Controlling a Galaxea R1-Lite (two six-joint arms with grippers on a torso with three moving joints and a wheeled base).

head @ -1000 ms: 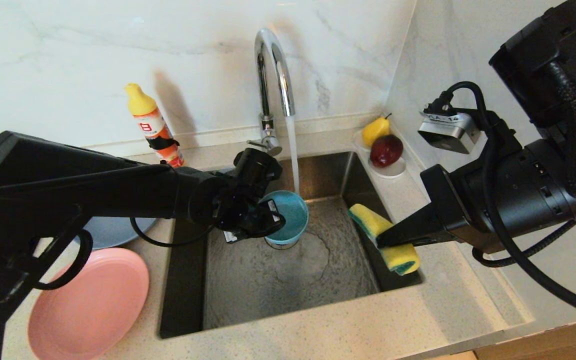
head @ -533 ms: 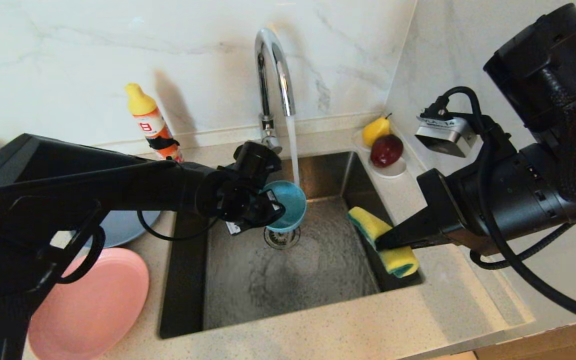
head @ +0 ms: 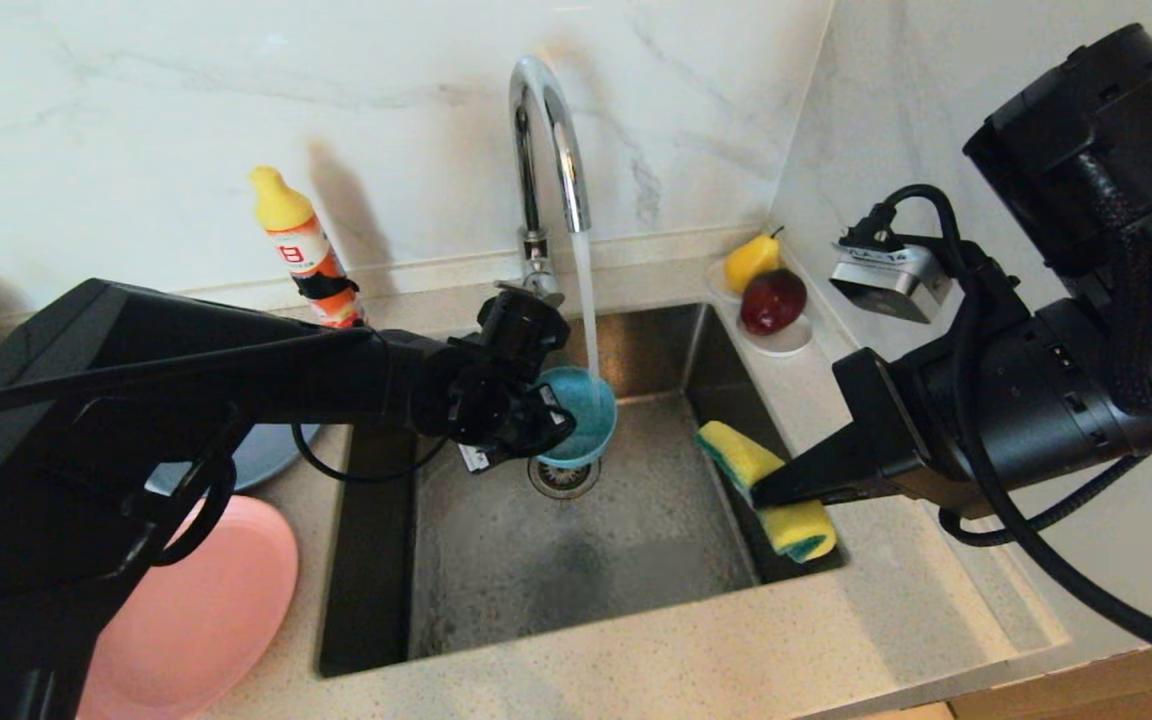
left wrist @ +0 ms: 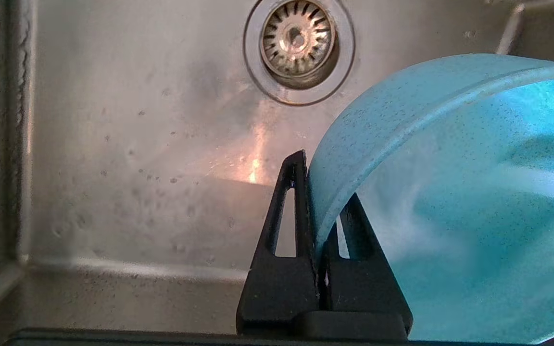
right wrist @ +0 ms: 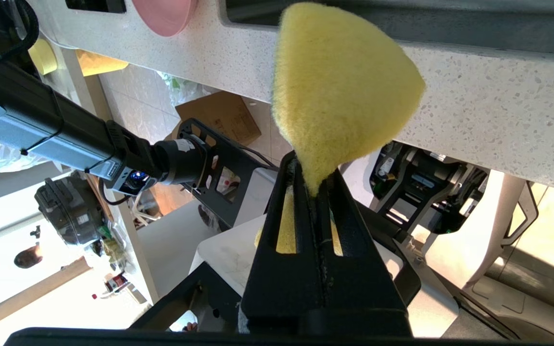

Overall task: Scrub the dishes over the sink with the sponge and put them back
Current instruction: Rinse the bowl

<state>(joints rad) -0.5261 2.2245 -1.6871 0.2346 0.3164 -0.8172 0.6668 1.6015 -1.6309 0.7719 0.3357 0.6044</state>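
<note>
Water from the tap (head: 546, 130) runs into a teal bowl (head: 584, 420), which hangs tilted over the sink (head: 586, 570), just above the drain (head: 563, 478). My left gripper (head: 551, 422) is shut on the bowl's rim. In the left wrist view one finger lies outside the bowl (left wrist: 450, 202) and one inside, at the left gripper (left wrist: 322, 192). My right gripper (head: 766, 490) is shut on the yellow and green sponge (head: 736, 450) over the sink's right edge. The sponge (right wrist: 339, 86) bulges out beyond the right gripper (right wrist: 311, 175). A pink plate (head: 206, 610) and a grey-blue plate (head: 256, 455) lie on the counter at left, partly behind my left arm.
A yellow-capped soap bottle (head: 306, 250) stands behind the sink at left. A white saucer (head: 786, 340) with a pear and a red fruit sits in the back right corner. Marble walls close off the back and right.
The left gripper moved the teal bowl slightly sideways and tilted it under the stream, which uncovered the drain. The sheet of water on the sink floor has thinned. The right arm barely moved.
</note>
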